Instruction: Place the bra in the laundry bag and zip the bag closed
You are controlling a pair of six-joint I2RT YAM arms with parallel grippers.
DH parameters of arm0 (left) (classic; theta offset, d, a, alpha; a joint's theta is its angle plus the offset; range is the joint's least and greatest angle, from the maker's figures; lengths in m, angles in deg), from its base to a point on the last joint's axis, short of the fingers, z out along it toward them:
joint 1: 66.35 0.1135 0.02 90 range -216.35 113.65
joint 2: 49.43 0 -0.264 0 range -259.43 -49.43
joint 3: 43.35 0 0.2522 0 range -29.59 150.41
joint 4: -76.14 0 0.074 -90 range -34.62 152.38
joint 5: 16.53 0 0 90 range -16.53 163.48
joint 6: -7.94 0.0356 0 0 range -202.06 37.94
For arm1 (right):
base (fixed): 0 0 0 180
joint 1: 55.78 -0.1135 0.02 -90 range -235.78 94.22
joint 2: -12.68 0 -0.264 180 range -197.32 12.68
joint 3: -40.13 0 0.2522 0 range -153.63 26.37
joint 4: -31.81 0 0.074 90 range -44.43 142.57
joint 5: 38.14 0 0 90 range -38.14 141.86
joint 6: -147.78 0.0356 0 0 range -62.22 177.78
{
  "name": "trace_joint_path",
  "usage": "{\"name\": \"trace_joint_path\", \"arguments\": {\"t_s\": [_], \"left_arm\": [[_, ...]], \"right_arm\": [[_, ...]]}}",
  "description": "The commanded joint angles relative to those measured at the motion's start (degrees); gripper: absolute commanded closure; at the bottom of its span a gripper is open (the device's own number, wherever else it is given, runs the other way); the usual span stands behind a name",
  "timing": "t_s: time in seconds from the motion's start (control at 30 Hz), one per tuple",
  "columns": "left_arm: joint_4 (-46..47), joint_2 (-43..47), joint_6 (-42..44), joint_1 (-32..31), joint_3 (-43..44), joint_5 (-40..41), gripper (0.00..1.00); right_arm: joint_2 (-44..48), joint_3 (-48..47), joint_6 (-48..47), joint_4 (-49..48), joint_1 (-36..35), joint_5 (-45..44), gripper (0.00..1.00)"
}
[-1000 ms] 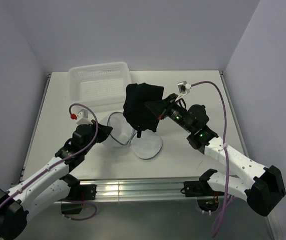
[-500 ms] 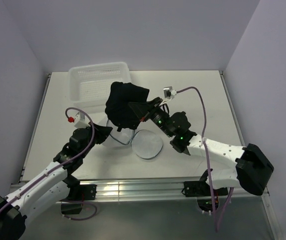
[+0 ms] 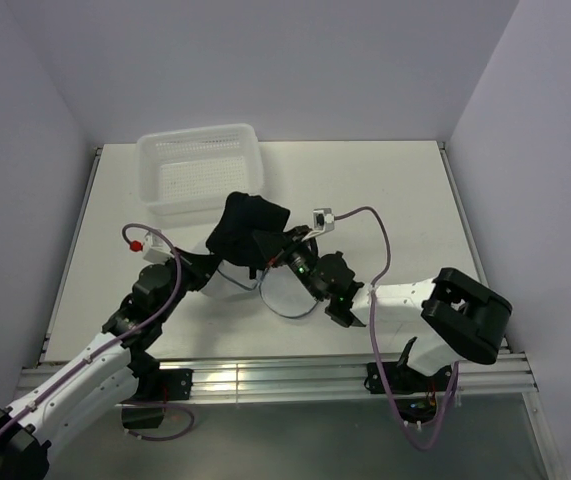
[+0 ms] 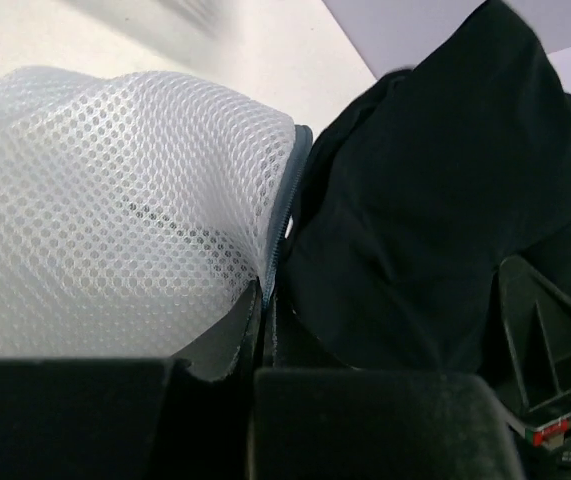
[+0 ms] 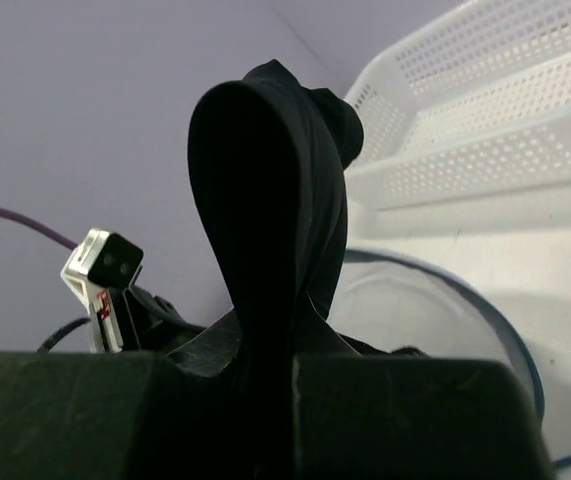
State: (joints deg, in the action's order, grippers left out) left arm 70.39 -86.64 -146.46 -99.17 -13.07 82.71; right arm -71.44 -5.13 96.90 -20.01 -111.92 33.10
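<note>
The left arm (image 3: 85, 365) and right arm (image 3: 405, 300) wear white plastic shells between black joints. A thin purple cable (image 3: 389, 250) trails each; green lights (image 3: 308, 269) glow on the right.

1 white perforated plastic basket (image 3: 200, 168) sits open side up at the far left of the white table (image 3: 395, 190). A metal rail (image 3: 265, 378) runs along the table's near edge.

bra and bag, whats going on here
The right gripper is shut on the bunched black bra and holds it right at the open mouth of the mesh bag. The left gripper pinches the bag's zipper rim. The bra is not inside yet, and the zipper is undone.
</note>
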Motion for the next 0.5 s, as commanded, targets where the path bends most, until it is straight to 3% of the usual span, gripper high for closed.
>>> {"name": "trace_joint_path", "arguments": {"t_s": [0.0,0.3,0.47], "left_arm": [[2.8,0.0,-1.2,-0.1,-1.0,0.7,1.0],[1.3,-0.2,2.1,-0.1,1.6,1.2,1.0],[-1.6,-0.3,4.3,-0.1,2.4,0.6,1.0]], "right_arm": [[-1.7,1.7,-0.5,-5.3,-1.5,-1.2,1.0],[-0.6,6.4,-4.9,0.8,-5.3,4.5,1.0],[3.0,6.4,-6.2,7.6,-1.3,7.0,1.0]]}}
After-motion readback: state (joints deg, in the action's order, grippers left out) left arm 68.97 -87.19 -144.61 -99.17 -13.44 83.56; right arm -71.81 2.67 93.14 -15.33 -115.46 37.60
